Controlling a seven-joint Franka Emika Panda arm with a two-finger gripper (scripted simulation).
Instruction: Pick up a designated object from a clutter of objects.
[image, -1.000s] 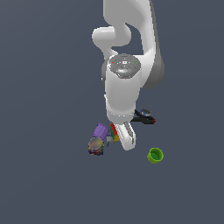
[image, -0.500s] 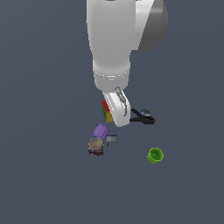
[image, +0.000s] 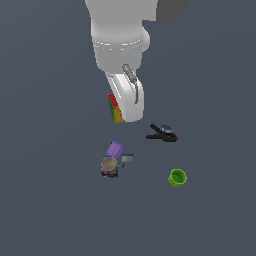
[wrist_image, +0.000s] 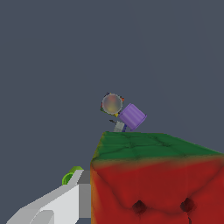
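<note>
Gripper: you see the gripper (image: 120, 111) clenched on the Rubik's-style cube (image: 115, 108), held up off the grey floor (image: 45, 200).
Cube: its red, green and yellow faces peek out beside the white finger (image: 131, 102) in the exterior view; in the wrist view the cube (wrist_image: 153, 183) fills the foreground, green face up, red face toward the camera, pressed against one finger (wrist_image: 65, 202).
Clutter left on the floor: the purple cylinder (image: 115, 149) lies tilted, touching the round multicoloured can (image: 109, 165); a small grey piece (image: 127, 159) sits just beside them.
Clamp: the black clamp (image: 163, 133) lies apart, toward the exterior view's right of the cylinder.
Cup: the green cup (image: 177, 177) stands upright, well apart from the rest, nearest the exterior view's lower right.
Wrist view: you see the can (wrist_image: 112, 103), the cylinder (wrist_image: 132, 116) and the cup (wrist_image: 70, 176) below the lifted cube.
</note>
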